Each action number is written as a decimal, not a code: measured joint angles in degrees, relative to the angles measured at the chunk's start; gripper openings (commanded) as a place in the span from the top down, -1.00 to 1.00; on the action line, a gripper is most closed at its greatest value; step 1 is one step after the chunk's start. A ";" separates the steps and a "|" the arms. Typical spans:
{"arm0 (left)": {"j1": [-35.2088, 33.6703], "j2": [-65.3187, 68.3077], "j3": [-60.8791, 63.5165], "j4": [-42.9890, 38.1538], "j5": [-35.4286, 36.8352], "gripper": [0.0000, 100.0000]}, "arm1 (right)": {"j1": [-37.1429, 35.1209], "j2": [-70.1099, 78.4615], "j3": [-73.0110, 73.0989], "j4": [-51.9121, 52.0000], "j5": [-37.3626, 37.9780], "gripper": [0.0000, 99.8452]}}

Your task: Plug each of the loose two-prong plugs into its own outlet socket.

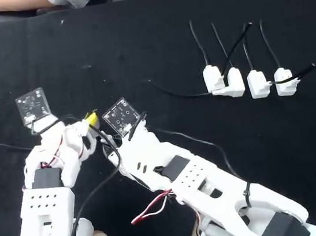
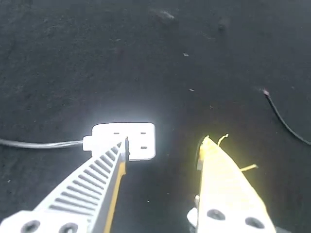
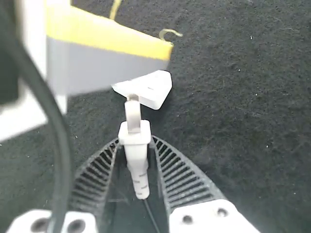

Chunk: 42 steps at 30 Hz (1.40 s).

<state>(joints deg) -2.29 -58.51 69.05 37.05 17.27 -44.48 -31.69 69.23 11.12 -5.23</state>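
A white outlet socket (image 2: 127, 140) lies flat on the black cloth, its cord running off to one side. My left gripper (image 2: 165, 143) hangs open over it, and the ribbed white finger (image 2: 95, 182) covers one corner of the socket while the yellow finger (image 2: 223, 187) stands apart. My right gripper (image 3: 135, 141) is shut on a white two-prong plug (image 3: 134, 150). The plug's prongs point at the socket (image 3: 148, 89) but have not reached it. In the high view both grippers meet at centre left, the left gripper (image 1: 90, 122) beside the right gripper (image 1: 113, 152).
Several white sockets (image 1: 257, 83) with plugs and black cords lie in a row at the back right. A loose black cable (image 1: 172, 94) runs toward them. The left arm's own black cable (image 3: 53, 126) hangs close to the plug.
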 measured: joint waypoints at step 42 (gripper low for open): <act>2.73 13.01 -0.97 -4.04 -4.13 0.52 | 2.11 3.69 -0.09 0.79 0.00 0.98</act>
<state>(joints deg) 0.44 -45.49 68.09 33.01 13.14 -42.37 -28.00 69.14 11.91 -5.23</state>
